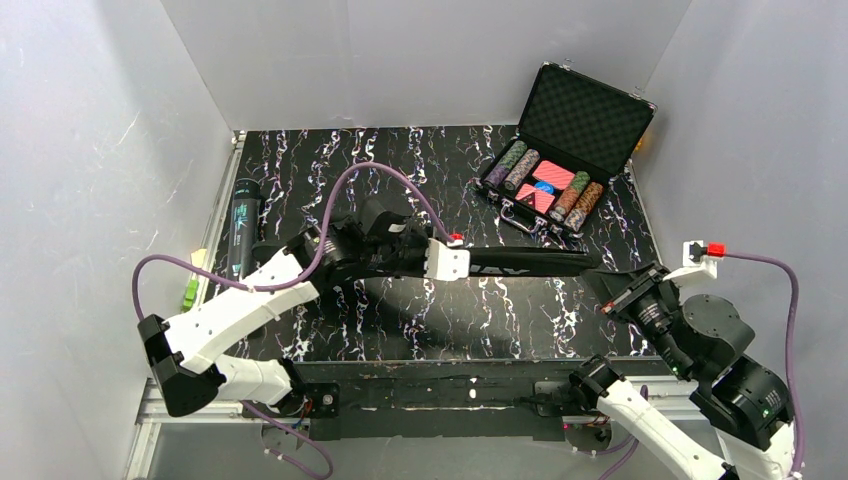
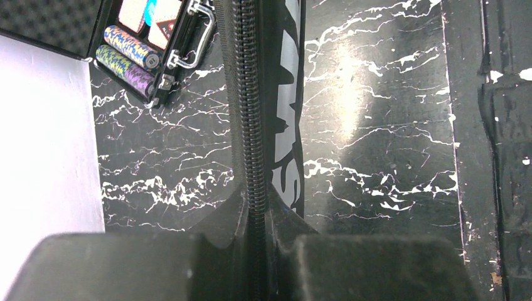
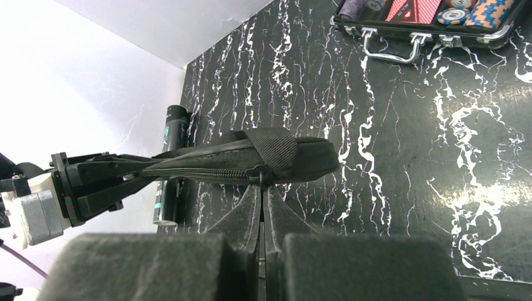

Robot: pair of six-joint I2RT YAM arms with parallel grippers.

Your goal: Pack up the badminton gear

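Observation:
The long black racket bag (image 1: 530, 263) hangs level above the table, stretched between my two grippers. My left gripper (image 1: 478, 263) is shut on the bag's zipped edge. In the left wrist view (image 2: 255, 207) the zipper (image 2: 248, 94) runs straight out between the fingers, with white lettering (image 2: 287, 94) beside it. My right gripper (image 1: 610, 284) is shut on the zipper pull (image 3: 261, 178) at the bag's rounded end (image 3: 276, 153), seen in the right wrist view (image 3: 262, 189). Rackets and shuttlecocks are out of view. A dark tube with teal print (image 1: 241, 225) lies by the left wall.
An open black hard case with coloured poker chips (image 1: 585, 120) stands at the back right, its handle (image 3: 389, 50) facing the bag. White walls close in the table on three sides. A small green item (image 1: 190, 292) sits at the left edge.

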